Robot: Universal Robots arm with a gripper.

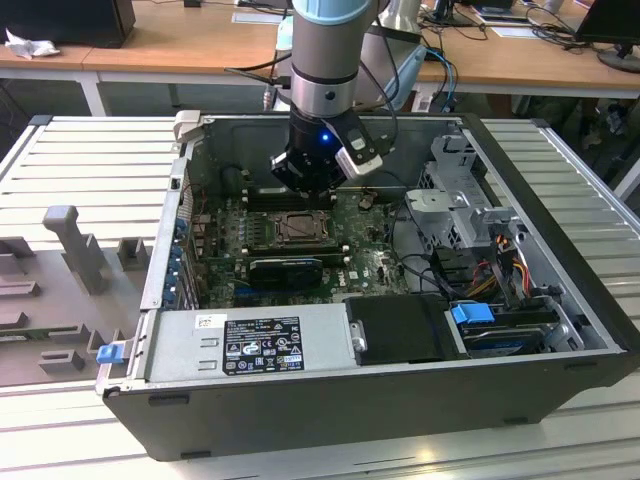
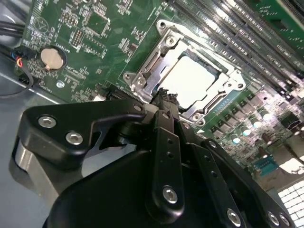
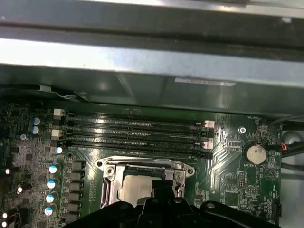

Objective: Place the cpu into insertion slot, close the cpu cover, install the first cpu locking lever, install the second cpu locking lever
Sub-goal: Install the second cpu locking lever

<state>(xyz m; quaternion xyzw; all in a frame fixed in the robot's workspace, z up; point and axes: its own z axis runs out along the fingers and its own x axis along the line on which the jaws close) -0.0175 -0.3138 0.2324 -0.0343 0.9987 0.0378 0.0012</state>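
Observation:
The cpu (image 2: 194,80) shows its pale silver top inside the insertion slot (image 1: 298,228) on the green motherboard. The cpu cover (image 2: 161,50), a silver metal frame, lies flat around the chip, seen in both wrist views; cpu (image 3: 135,187), cpu cover (image 3: 142,164). My gripper (image 2: 164,97) hangs just above the socket's edge with its black fingers pressed together and nothing visible between them. In the exterior view the gripper (image 1: 302,192) stands over the back edge of the socket. Thin metal levers run along the cover's sides; whether they are latched I cannot tell.
Long black memory slots (image 3: 137,135) run beside the socket. A coin battery (image 3: 256,153), a black finned card (image 1: 285,268), the power supply (image 1: 260,345) and the drive cage (image 1: 460,200) stand inside the open case (image 1: 560,240). A grey foam tray (image 1: 60,290) lies at the exterior view's left.

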